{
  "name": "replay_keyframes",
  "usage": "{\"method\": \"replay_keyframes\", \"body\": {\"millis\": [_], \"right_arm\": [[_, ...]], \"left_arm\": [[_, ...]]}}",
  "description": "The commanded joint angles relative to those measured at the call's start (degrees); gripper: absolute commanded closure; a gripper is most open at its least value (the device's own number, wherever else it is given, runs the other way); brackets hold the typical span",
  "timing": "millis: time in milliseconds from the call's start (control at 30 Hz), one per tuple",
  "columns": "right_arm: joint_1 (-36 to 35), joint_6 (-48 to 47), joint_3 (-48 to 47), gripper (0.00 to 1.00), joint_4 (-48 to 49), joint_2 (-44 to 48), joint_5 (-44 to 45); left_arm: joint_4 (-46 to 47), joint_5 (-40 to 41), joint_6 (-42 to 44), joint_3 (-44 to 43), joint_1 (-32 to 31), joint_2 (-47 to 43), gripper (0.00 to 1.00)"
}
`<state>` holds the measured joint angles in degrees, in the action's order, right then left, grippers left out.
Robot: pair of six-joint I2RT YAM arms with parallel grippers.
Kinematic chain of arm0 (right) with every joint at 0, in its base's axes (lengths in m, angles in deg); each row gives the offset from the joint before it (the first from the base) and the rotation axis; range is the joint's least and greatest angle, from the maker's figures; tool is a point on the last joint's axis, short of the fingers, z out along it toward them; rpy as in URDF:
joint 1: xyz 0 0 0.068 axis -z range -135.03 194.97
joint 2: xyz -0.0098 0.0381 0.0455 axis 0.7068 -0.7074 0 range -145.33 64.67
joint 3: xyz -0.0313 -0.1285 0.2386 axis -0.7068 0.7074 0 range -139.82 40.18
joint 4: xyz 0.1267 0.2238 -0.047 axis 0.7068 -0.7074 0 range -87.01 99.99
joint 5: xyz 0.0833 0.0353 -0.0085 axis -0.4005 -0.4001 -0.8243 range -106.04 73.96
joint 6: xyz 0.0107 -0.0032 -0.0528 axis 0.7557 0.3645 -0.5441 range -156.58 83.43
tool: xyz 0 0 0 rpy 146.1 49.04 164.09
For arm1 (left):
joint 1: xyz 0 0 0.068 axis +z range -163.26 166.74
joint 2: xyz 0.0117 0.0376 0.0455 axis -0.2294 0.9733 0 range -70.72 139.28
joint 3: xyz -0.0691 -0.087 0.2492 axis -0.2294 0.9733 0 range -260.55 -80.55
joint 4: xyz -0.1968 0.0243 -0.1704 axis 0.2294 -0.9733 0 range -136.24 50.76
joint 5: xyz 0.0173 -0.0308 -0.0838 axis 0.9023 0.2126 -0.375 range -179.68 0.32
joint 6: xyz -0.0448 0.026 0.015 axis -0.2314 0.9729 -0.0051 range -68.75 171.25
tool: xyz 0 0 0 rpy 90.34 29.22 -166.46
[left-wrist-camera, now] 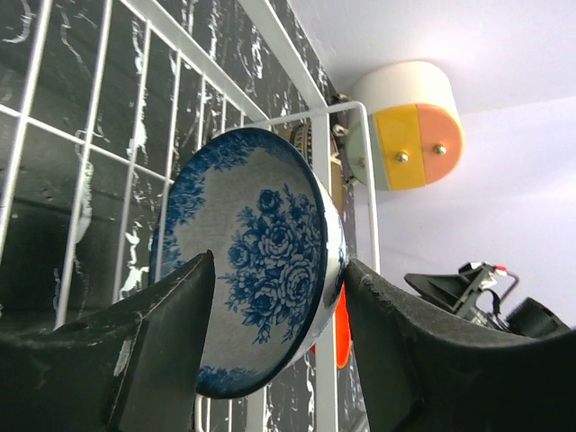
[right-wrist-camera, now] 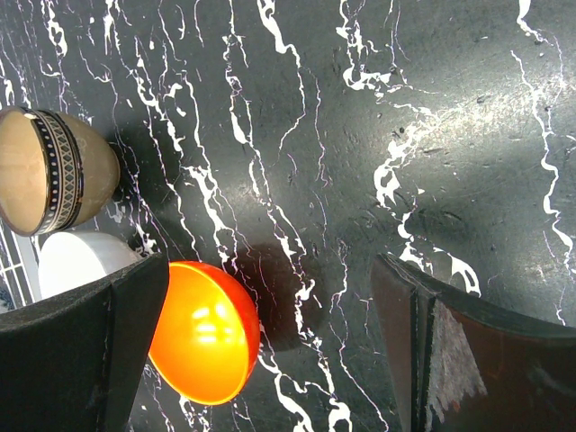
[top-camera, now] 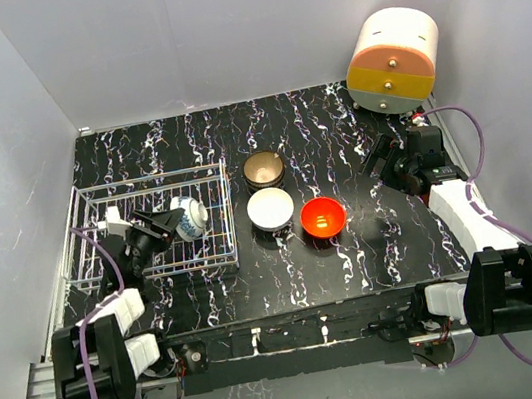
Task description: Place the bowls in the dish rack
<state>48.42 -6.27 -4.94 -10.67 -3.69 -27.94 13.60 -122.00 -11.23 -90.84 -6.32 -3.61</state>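
Flanking blue bowl (left-wrist-camera: 261, 270) in rack (top-camera: 141, 180), left jaws ajar; right jaws wide.

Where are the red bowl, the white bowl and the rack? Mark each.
red bowl (top-camera: 322, 217), top view, its inside.
white bowl (top-camera: 270, 207), top view, its inside.
rack (top-camera: 146, 178), top view, its far rim wire.

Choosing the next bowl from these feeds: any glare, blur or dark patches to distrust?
Right wrist view: bright glare spot on the glossy red-orange bowl, soft sheen on the black marbled tabletop. Left wrist view: blue-and-white floral bowl sharp, the round cream-and-orange cabinet behind it slightly soft, near fingers dark with little detail. Top view: evenly lit, no strong glare.
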Motion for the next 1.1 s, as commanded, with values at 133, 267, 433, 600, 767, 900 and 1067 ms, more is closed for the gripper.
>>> {"method": "replay_keyframes", "body": {"millis": [133,267,433,600,767,900,1067], "right_arm": [[0.22,-0.55,0.83,0.02,3.76,-0.29,0.74],[0.2,-0.42,1.04,0.02,3.85,-0.28,0.62],[0.25,-0.42,1.12,0.02,3.92,-0.29,0.56],[0.2,-0.35,1.24,0.02,4.09,-0.34,0.41],[0.24,-0.16,1.68,0.02,4.46,-0.46,0.16],[0.23,-0.16,1.79,0.02,4.6,-0.64,0.01],[0.25,-0.08,1.79,0.02,5.06,-0.88,-0.32]], "left_arm": [[-18.96,7.29,5.5,-0.52,0.71,-8.81,0.43],[-24.03,9.42,7.0,-2.1,0.71,-10.82,0.43],[-31.79,13.21,10.42,-5.29,0.79,-13.17,0.43],[-39.08,17.04,14.42,-9.24,0.79,-14.73,0.43],[-44.01,20.01,17.02,-12.05,0.79,-15.16,0.43],[-48.39,22.73,18.74,-14.14,0.79,-15.5,0.43],[-54.24,25.52,20.84,-16.67,0.79,-15.04,0.42]]}}
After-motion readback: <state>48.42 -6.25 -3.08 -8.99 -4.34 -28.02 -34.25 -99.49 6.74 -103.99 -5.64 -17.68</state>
